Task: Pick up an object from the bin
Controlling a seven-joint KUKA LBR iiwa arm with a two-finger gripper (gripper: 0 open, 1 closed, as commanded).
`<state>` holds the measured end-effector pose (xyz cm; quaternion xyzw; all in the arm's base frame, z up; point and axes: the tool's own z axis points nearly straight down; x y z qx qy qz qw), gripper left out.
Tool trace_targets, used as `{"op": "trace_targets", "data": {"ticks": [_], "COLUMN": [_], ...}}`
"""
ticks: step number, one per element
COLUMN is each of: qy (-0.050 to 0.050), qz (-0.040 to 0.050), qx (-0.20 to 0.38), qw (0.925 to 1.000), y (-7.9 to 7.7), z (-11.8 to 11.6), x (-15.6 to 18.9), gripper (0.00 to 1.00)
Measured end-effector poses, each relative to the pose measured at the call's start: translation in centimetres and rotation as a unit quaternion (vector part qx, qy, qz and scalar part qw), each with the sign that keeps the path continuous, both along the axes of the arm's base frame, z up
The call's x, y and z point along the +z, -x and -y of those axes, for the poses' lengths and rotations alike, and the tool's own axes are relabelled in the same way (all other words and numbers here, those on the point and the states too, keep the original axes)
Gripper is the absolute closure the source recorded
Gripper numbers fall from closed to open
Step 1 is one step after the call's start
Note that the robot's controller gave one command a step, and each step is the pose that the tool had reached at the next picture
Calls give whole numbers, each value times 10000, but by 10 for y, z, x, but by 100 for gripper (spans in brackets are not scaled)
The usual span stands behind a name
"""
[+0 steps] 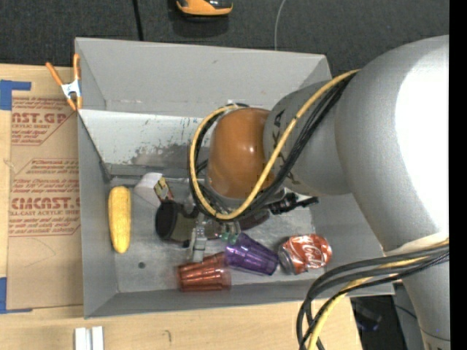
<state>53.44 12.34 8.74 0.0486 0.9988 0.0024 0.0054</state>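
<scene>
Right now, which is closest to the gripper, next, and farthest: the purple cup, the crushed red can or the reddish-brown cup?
1. Reddish-brown cup, just below the gripper.
2. Purple cup, toward the view's right.
3. Crushed red can, farthest toward that side.

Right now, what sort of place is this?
Probably a robotics lab test station: a robot arm reaches into a grey metal bin of odd props, like a yellow corn cob and crushed red can.

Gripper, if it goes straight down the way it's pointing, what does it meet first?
Likely the metallic red cup lying on its side just under the gripper, or the bare bin floor beside it; depth is unclear from above.
</scene>
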Motion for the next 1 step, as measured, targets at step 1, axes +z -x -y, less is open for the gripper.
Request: {"op": "trace_targets", "data": {"ticks": [1], "qy": [8], "qz": [-32], "qx": [2], "qw": [10000], "y": [1], "z": [0], "x": [-1], "gripper": [100]}}
